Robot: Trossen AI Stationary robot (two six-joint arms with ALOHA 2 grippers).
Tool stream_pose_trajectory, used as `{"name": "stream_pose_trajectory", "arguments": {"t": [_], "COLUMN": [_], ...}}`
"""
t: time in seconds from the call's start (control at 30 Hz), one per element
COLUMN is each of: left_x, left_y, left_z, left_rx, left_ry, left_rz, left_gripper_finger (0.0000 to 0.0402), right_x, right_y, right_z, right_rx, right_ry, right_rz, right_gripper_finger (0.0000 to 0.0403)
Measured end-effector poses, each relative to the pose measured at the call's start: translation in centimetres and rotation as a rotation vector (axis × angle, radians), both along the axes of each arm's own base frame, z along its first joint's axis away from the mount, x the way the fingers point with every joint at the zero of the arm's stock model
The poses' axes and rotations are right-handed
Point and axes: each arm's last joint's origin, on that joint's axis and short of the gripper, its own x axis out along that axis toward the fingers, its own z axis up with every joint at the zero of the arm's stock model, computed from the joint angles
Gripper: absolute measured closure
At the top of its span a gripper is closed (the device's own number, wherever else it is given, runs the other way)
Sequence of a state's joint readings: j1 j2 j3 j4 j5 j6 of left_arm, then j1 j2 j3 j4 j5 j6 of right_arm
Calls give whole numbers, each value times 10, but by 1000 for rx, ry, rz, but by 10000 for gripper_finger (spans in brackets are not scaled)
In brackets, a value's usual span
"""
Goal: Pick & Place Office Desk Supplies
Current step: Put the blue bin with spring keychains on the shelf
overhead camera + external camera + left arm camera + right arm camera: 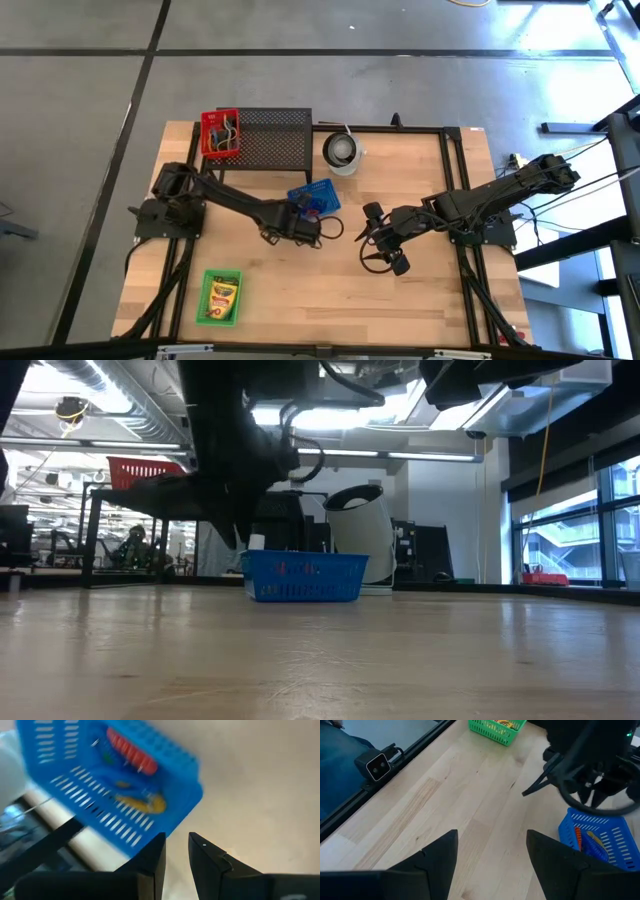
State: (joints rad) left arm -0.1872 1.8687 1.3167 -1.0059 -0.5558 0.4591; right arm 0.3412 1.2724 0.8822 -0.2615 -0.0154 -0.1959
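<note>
On my desk (pixel 330 300), near to far: green tray of crayon boxes (pixel 221 297); right hand (pixel 378 242) released, empty; left hand (pixel 176 851) narrowly parted, holding nothing, beside the blue basket (pixel 313 198) of coloured supplies.

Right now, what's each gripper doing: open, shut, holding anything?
Left gripper: fingers slightly apart, nothing between them, beside the blue slotted plastic basket.
Right gripper: open, empty, over the bare wooden table.
</note>
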Motion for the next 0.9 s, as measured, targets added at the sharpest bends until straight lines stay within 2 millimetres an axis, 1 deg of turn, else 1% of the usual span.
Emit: {"name": "stream_pose_trajectory", "arguments": {"t": [0.1,0.3,0.57,0.8,0.9], "left_x": [3,7,13,13,15], "left_y": [4,13,19,21,20], "left_z": [-1,-1,-2,-2,-6], "left_rx": [-89,-97,-259,-259,-277], "left_ry": [-10,-11,-30,-22,-10], "left_rz": [18,-3,-45,-60,-68], "left_gripper_finger": [327,327,327,327,327], "right_x": [0,0,0,0,0], "right_y": [0,0,0,0,0], "right_z": [0,0,0,0,0], "right_rx": [0,0,0,0,0], "right_ry": [0,0,0,0,0], "right_rz": [0,0,0,0,0], "right_gripper_finger": [166,166,166,166,166]}}
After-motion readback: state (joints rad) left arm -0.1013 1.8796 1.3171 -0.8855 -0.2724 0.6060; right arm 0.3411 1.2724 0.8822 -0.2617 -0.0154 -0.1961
